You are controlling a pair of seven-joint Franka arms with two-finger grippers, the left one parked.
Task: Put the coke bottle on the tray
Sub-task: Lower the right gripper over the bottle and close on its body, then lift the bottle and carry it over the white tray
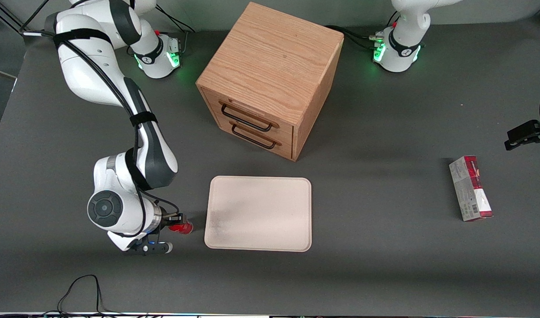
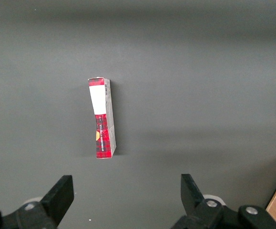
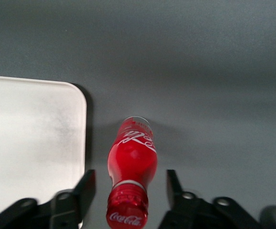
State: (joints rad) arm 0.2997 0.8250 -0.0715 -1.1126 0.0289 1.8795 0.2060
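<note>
The coke bottle is small and bright red with a red screw cap, and it stands upright on the dark table. It is just beside the short edge of the tray that faces the working arm's end, a small gap apart from it. The tray is flat, cream-pink and bare. My gripper is low over the bottle. In the right wrist view the gripper is open, one finger on each side of the bottle near its neck, with gaps showing on both sides. The tray's rounded corner lies close beside one finger.
A wooden drawer cabinet with two black handles stands farther from the front camera than the tray. A red-and-grey carton lies toward the parked arm's end of the table, and it also shows in the left wrist view as the carton.
</note>
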